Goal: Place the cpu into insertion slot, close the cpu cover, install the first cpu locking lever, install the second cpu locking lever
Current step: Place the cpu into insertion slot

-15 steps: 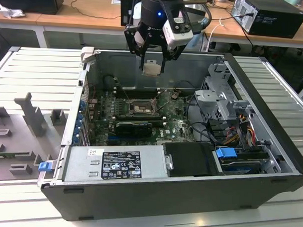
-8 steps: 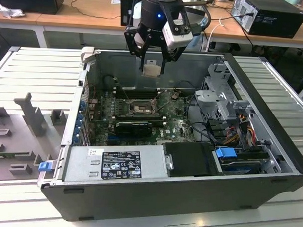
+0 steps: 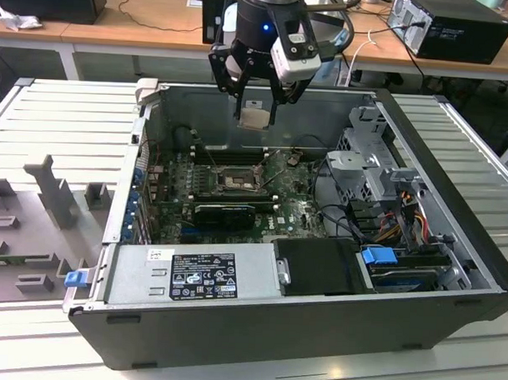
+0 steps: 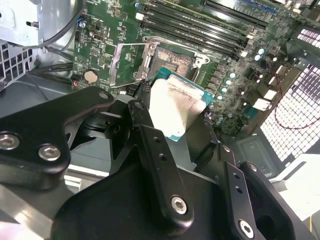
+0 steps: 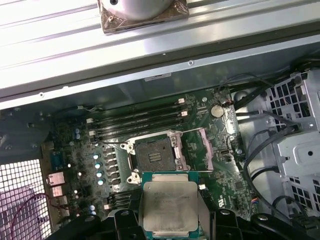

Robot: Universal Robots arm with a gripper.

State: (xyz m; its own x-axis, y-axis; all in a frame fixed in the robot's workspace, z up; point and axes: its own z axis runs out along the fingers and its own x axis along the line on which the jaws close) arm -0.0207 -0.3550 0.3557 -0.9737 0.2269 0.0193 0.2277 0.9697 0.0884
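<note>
Rig notes, remote station.

- The gripper is hanging over the far side of the open computer case, well above the motherboard. Its jaws are clamped on the cpu, one finger on each opposite edge.
- In both wrist views the cpu is showing its silvery lid on a green carrier edge, lying about level between the fingers.
- I am judging the chip as very light, stiff and thin, with a smooth metal lid that is probably slippery, and contacts underneath that are likely fragile. Edge contact looks like the right hold, away from the faces, and that is how the jaws are sitting.
- The insertion slot is lying bare below and apart from the chip, dark centre exposed. The cpu cover is swung open beside it.
- Memory slots are running just beside the socket, and the graphics card is on the other side.
- The case is resting on a grey slatted table, with a grey fixture on the exterior view's left. Wooden benches with cables are crossing the back of the room.
</note>
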